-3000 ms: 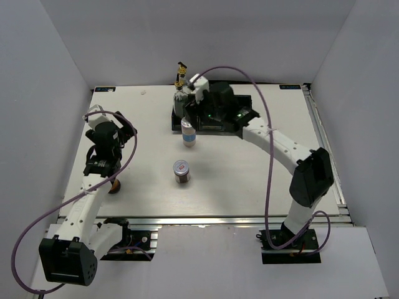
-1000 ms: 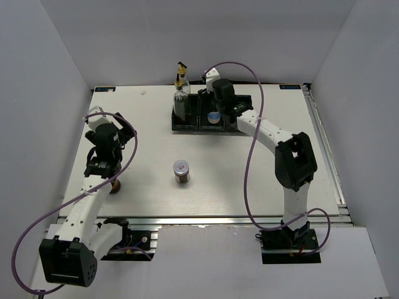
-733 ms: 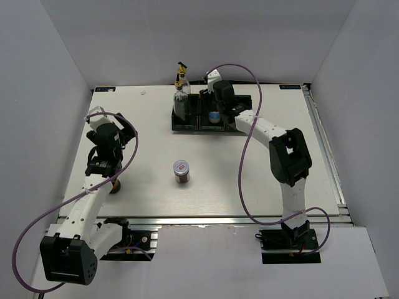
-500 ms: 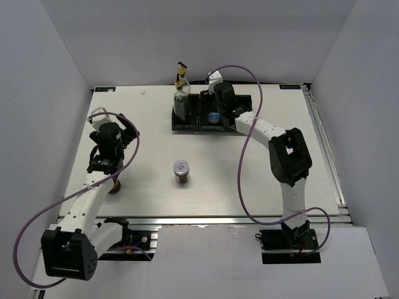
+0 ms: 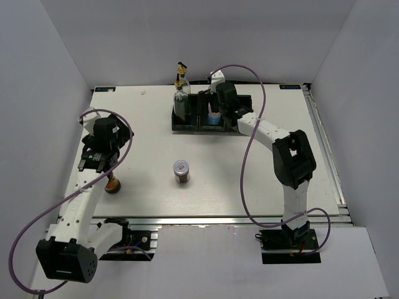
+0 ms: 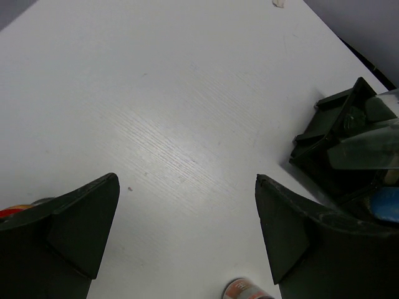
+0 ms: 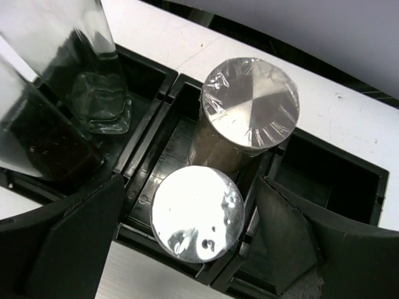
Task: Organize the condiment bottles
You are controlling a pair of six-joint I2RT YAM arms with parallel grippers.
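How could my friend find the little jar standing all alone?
Start at the black tray at the far side of the table. Come forward to the middle: the small brown jar stands there alone, away from every other bottle.

Tabletop: white, faint wood grain, enclosed by plain pale walls on the left, far and right sides. Black three-compartment tray: stands at far centre, compartments side by side left to right. Small white scrap: lies far left on the tabletop. Metal rail: runs along the near edge.
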